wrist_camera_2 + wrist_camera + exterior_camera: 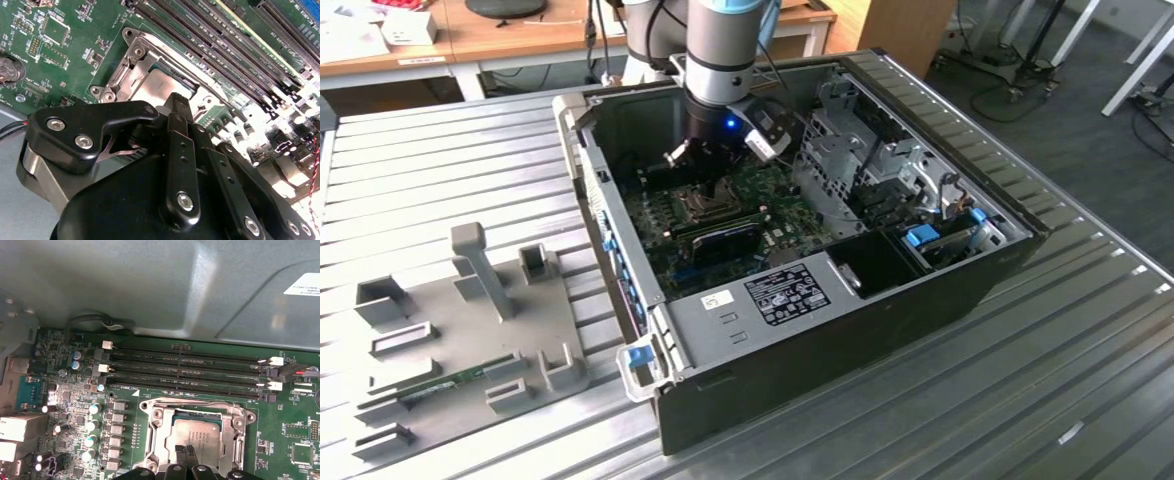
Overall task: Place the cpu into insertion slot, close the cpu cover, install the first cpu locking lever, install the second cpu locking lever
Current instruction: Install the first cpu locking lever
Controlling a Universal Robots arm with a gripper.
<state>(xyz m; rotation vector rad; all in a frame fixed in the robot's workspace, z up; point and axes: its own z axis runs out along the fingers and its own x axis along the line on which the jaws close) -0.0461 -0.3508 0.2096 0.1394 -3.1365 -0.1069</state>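
The computer case (881,300) lies open on the ribbed metal bench (1067,400), its green motherboard (781,190) bare inside. The arm reaches down into it, and the gripper (708,196) hangs right over the insertion slot (155,435). The cpu (197,432) already sits in that slot — dull grey top showing in both wrist views (160,87) — with the cpu cover (232,432) lying flat around it as a silvery frame. The fingers (186,456) are drawn close together, tips at or just over the chip's near edge; whether they touch it I cannot tell. Long black memory slots (190,372) run just beyond the socket.
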